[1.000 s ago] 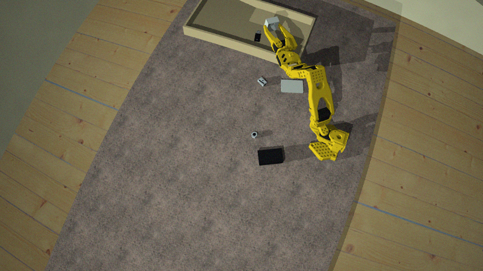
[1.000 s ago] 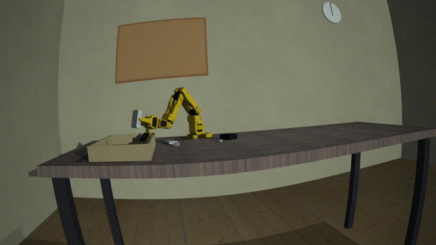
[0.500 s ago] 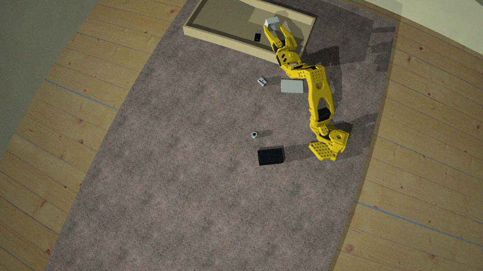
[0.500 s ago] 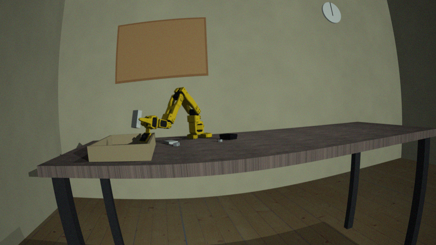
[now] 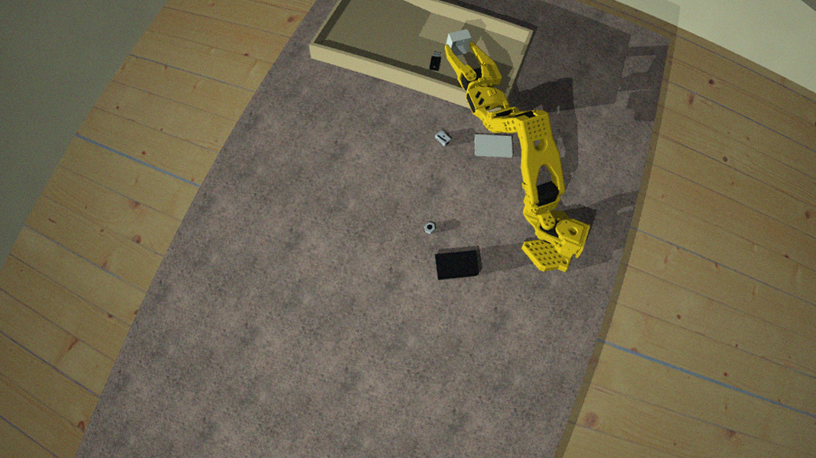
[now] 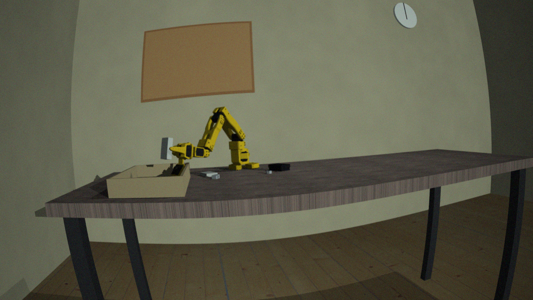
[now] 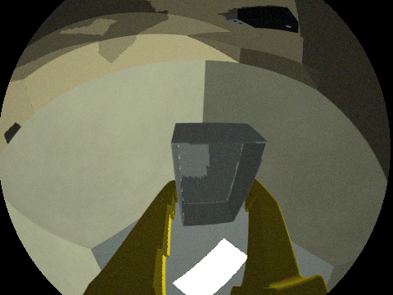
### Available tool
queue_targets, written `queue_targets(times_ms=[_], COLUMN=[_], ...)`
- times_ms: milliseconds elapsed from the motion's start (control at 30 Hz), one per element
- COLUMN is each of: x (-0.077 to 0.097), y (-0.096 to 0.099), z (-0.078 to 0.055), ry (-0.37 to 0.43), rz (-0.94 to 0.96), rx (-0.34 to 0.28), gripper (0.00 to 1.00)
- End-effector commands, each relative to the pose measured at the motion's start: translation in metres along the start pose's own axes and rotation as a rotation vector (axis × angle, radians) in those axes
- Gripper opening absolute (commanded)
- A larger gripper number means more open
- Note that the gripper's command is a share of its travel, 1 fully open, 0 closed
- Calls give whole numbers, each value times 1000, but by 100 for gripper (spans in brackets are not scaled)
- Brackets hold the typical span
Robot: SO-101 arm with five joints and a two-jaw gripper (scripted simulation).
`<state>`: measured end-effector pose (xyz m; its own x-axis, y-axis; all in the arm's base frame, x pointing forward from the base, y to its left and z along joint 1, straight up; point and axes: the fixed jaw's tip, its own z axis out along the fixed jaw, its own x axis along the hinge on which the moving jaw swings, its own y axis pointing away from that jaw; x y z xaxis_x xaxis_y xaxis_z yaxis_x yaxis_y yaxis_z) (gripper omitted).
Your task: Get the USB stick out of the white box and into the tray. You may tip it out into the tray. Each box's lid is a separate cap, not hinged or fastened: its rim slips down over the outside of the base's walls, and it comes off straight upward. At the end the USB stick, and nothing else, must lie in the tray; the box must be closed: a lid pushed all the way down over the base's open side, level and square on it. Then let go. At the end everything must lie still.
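Note:
My gripper is shut on the white box's base and holds it on edge, high above the tray. Its open side faces the wrist camera, and its inside looks empty. The black USB stick with a grey plug lies on the tray floor, near the front wall in the top view. The white lid lies flat on the table outside the tray, just left of the arm in the top view.
A small grey-white part lies beside the lid. A small nut-like part stands near a black box, close to the arm's base. The tray's walls stand up below the gripper.

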<state>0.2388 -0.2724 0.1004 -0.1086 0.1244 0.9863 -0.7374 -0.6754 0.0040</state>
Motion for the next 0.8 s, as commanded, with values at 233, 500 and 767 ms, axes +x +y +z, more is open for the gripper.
queue_targets(times_ms=[233, 500, 767], x=[11, 6, 3], y=[-3, -3, -3], z=[6, 8, 8], ry=[-10, -77, -131], rz=[11, 8, 6], rx=[7, 7, 8], gripper=[21, 21, 21])
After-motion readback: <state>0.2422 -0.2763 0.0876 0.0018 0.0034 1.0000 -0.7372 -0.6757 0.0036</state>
